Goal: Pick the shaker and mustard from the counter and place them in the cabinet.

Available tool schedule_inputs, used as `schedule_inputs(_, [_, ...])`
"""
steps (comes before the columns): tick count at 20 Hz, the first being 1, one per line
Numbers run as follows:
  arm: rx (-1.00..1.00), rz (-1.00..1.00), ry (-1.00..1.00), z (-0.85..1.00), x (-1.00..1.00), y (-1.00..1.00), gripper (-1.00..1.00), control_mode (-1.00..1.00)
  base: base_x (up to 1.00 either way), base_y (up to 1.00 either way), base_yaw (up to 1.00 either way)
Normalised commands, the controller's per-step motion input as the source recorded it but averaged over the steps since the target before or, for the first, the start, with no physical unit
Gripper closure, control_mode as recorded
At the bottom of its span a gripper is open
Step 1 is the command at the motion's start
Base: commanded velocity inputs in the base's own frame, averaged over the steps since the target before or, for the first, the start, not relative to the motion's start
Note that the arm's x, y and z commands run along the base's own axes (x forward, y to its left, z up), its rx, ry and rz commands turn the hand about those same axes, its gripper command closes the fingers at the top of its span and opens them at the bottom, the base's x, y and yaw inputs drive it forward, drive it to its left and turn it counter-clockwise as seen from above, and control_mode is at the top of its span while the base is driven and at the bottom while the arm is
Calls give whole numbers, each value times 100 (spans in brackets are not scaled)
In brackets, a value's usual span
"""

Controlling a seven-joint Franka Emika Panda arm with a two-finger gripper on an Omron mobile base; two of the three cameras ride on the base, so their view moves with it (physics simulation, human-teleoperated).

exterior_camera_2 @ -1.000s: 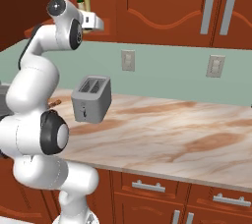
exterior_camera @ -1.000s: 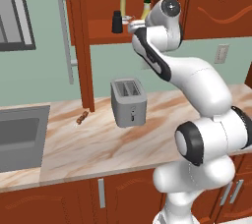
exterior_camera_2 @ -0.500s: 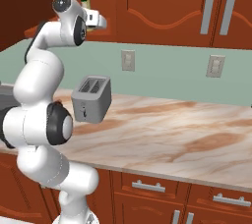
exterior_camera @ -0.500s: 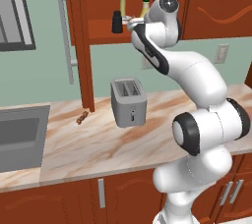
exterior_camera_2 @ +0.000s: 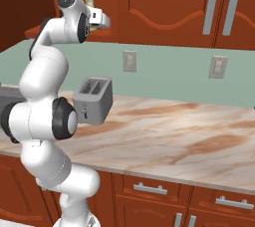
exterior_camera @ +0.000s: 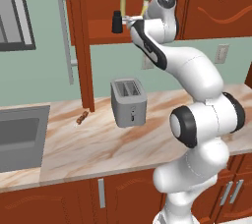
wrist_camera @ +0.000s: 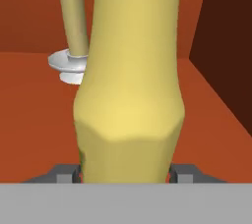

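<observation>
The mustard [wrist_camera: 130,85], a yellow squeeze bottle, stands upright close in front of the hand camera on the red-brown shelf of the cabinet [wrist_camera: 29,115]. My gripper [wrist_camera: 125,175] has one dark fingertip [wrist_camera: 66,175] at each side of the bottle's base; whether they still press on it I cannot tell. From the left base, the green-capped mustard [exterior_camera: 145,3] shows just above the hand in the cabinet [exterior_camera: 98,30] niche. The black shaker [exterior_camera: 117,21] stands on the same shelf to its left. Below runs the counter [exterior_camera: 98,144].
A pale candle [wrist_camera: 74,16] in a white holder stands just behind the mustard, also candle [exterior_camera: 123,3]. The cabinet's side wall [wrist_camera: 221,46] is close on the right. The open door with its silver handle [exterior_camera: 64,26] hangs left. A grey toaster [exterior_camera: 129,102] and a sink [exterior_camera: 17,137] are on the counter.
The arm's elbow has swung up and closer to the cabinet since a second ago. The hand stays at the shelf with the mustard.
</observation>
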Motion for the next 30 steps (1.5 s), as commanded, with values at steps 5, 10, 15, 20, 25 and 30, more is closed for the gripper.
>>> schedule_inputs(5, [0, 0, 0, -1, 3, -12, -100, -100, 0, 0, 0])
schedule_inputs(10, [0, 0, 0, 0, -2, -7, -100, -100, 0, 0, 0])
schedule_inputs(15, [0, 0, -1, 0, -38, 0, -100, -100, 0, 0, 0])
schedule_inputs(20, [0, 0, -5, 0, -72, 0, -100, -100, 0, 0, 0])
schedule_inputs(25, [0, 0, -4, 0, -74, 0, -100, -100, 0, 0, 0])
schedule_inputs(30, [0, 0, -3, -5, -79, 0, -100, -100, 0, 0, 0])
